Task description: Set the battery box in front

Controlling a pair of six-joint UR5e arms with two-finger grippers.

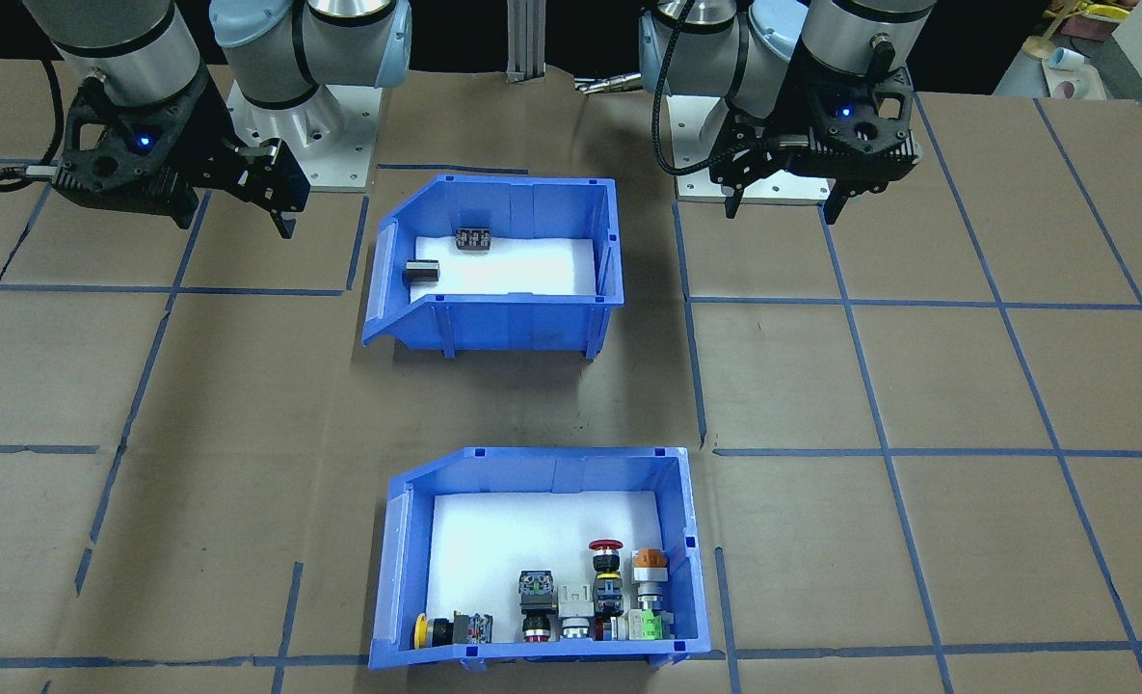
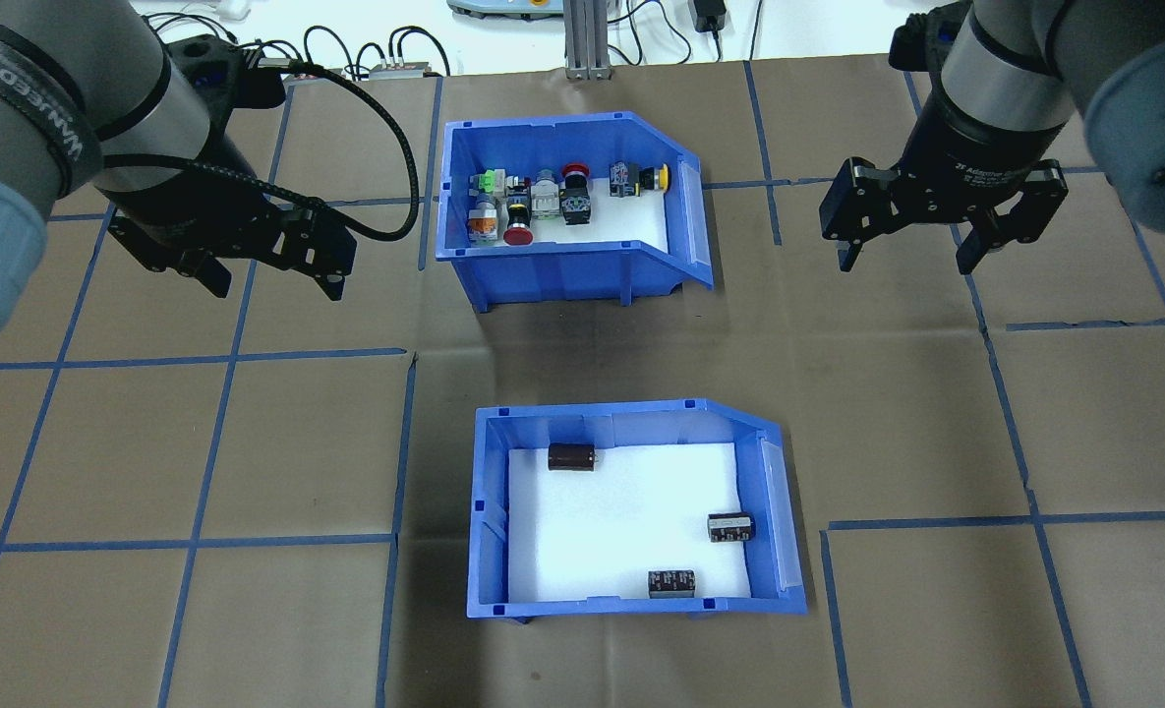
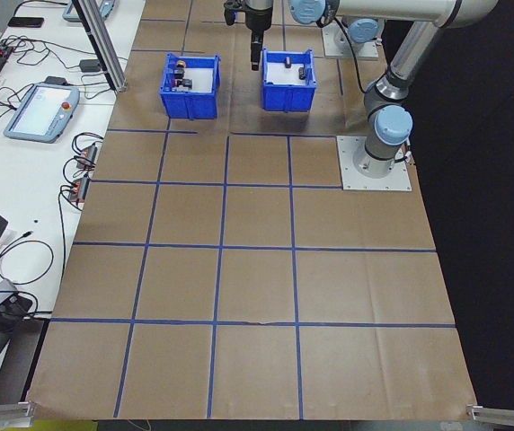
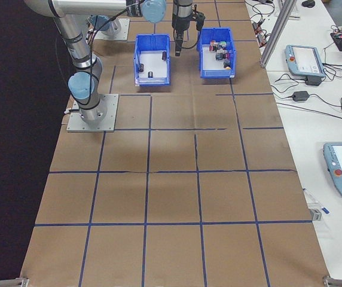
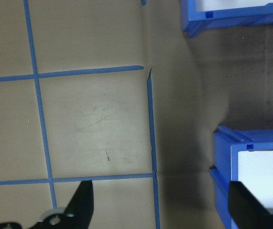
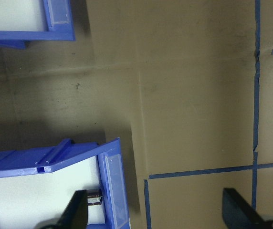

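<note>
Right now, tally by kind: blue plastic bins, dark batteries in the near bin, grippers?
Blue plastic bins: 2, the battery box and the switch bin
Dark cylindrical batteries: 3
Two-finger grippers: 2, left gripper, right gripper
Total: 7

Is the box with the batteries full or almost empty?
Almost empty: the battery box holds only three batteries on bare white foam.

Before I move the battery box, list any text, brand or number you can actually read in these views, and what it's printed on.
White lettering, partly cut off and too blurred to read, on the black band round the left arm in the overhead view.
White lettering on the black collar above the right gripper: blurred, possibly "Adapter", not reliably readable.
Batteries in the battery box: any markings are too small to read.
Push-button switches in the other blue bin: nothing legible.
Teach pendant screens: unreadable.
</note>
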